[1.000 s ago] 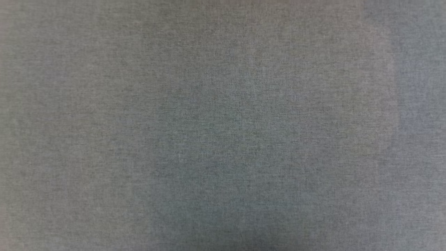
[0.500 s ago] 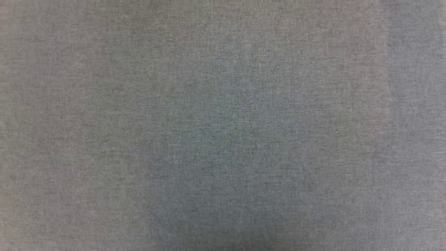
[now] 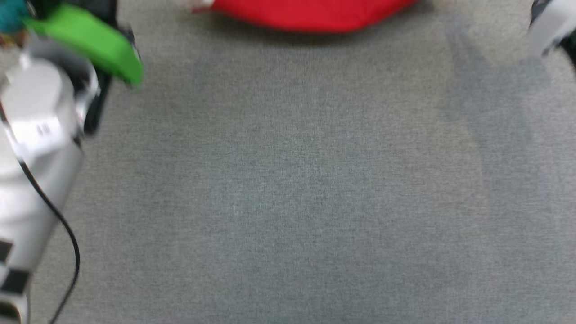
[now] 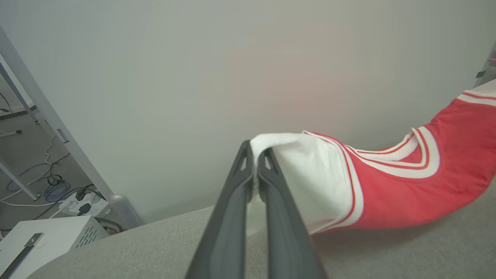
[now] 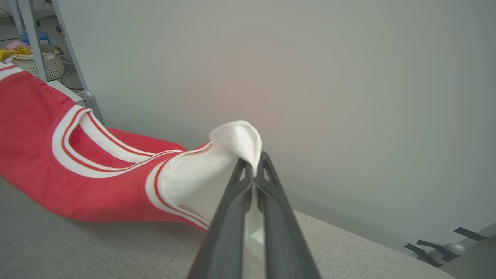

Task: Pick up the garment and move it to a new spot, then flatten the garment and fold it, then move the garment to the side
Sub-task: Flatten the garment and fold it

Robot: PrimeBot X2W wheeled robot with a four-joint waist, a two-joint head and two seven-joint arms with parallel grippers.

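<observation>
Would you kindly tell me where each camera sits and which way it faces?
Head view: on the head, facing down at the grey surface; garment at top, left forearm at left.
Left wrist view: on that wrist, facing along the left gripper, shut on a white sleeve, toward a wall.
Right wrist view: likewise, along the right gripper, shut on the other sleeve.
Both wrist views share the garment.

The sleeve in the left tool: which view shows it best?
Left wrist view: the white sleeve is sharp, pinched in the left tool. Head view: blurred red garment edge. Right wrist view: the other sleeve.
</observation>
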